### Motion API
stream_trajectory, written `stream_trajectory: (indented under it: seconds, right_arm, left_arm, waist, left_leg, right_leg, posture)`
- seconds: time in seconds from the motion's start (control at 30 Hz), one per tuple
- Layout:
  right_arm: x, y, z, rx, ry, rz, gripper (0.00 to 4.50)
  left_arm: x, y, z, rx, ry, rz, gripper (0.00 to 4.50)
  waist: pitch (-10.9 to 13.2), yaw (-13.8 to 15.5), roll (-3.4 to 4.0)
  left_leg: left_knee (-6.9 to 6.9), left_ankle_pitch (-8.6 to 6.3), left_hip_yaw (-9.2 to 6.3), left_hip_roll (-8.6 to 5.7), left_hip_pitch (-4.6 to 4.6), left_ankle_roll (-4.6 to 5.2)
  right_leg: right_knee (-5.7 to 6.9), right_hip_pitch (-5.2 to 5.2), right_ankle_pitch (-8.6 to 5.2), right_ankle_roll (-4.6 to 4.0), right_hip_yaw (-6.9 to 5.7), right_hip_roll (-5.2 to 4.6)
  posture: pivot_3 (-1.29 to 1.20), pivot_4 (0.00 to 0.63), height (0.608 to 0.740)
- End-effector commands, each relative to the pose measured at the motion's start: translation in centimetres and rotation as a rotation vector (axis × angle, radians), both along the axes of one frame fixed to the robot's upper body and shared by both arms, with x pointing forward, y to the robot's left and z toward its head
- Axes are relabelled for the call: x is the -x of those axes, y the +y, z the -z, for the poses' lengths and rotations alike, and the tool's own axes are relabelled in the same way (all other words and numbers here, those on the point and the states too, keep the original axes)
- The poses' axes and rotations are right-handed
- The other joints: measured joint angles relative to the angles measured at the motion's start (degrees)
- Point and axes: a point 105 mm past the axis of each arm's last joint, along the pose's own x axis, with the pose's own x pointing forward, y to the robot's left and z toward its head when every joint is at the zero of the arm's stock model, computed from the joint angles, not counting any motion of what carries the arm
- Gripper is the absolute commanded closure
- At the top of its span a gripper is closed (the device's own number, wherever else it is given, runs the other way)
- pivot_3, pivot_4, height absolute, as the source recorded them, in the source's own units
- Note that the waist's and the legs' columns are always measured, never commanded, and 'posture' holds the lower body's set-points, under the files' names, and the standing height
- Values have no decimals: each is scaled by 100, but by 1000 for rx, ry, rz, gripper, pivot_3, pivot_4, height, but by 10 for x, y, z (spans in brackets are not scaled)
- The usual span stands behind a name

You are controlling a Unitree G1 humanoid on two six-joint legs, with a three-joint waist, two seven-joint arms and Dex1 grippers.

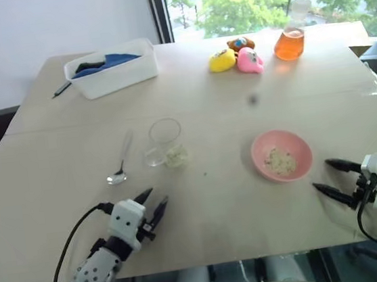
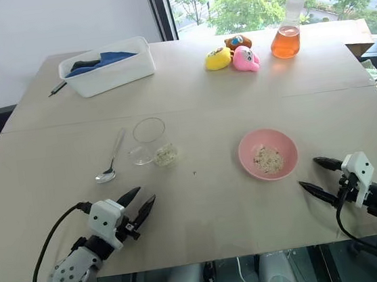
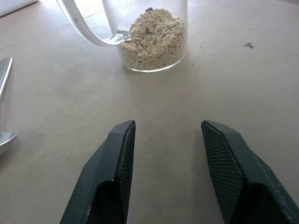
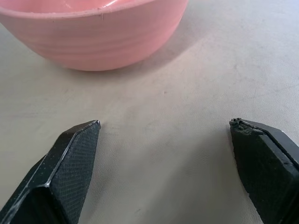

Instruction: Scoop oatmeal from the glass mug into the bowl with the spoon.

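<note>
We see 2 black pointed fingers on each white-cased gripper, left gripper [image 1: 153, 202] and right gripper [image 1: 327, 175], with cross-hatched pads [image 3: 126, 154], black cables behind the wrists, and a grey perforated left forearm.

In the left wrist view the glass mug [image 3: 149, 37] loses its rim past the frame edge, and the spoon [image 3: 4, 107] shows just a sliver. The right wrist view cuts off the bowl's [image 4: 93, 37] top. A small dark spot on the desk [image 1: 252, 99] stays unidentifiable.
</note>
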Motion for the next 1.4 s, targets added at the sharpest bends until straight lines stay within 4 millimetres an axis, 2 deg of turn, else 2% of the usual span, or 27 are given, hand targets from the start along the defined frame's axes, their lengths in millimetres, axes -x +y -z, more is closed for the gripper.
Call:
stream_trajectory:
  seconds: [0.03,0.7,0.83,0.9,1.03,1.17,1.4]
  right_arm:
    - [0,-6,-6,9,-12,13,0]
    - [-5,-11,-19,17,-38,16,0]
    - [-10,-16,-31,13,-62,24,0]
    - [-11,-15,-49,-24,-46,-14,0]
    - [-9,-6,-77,-59,-37,-103,0]
    - [6,12,-102,-73,-4,-283,0]
    - [30,39,-126,-128,-6,-530,0]
  left_arm:
    - [1,0,-2,-7,-10,6,2195]
    - [2,0,-6,32,-20,18,2195]
    - [1,4,-10,39,-28,29,2195]
    - [-2,11,-14,-8,-35,33,2195]
    - [-9,24,-29,-6,-36,18,2195]
    - [-2,32,-54,31,13,96,2195]
    - [-14,65,-103,64,20,91,2195]
  waist:
    - [0,0,0]
    - [1,-2,1]
    - [2,-4,2]
    - [4,-4,6]
    - [6,-4,7]
    - [12,-12,-2]
    - [18,8,-12]
  left_leg:
    - [0,0,0,0,0,0]
    - [0,0,1,0,1,0]
    - [0,0,2,0,1,0]
    - [0,0,1,0,2,0]
    - [0,0,-3,5,2,0]
    - [-3,0,-5,11,-1,-1]
    - [1,0,-23,14,-17,-1]
  right_leg:
    - [0,0,0,0,0,0]
    - [0,0,0,0,1,0]
    - [0,0,0,0,1,0]
    - [1,0,0,0,1,1]
    - [3,0,0,0,-3,3]
    - [0,-1,0,0,-4,2]
    - [-10,-2,0,0,-28,-1]
  posture:
    - [0,150,740]
    - [0,150,740]
    - [0,150,740]
    - [0,150,740]
    - [0,150,740]
    - [0,150,740]
    - [0,150,740]
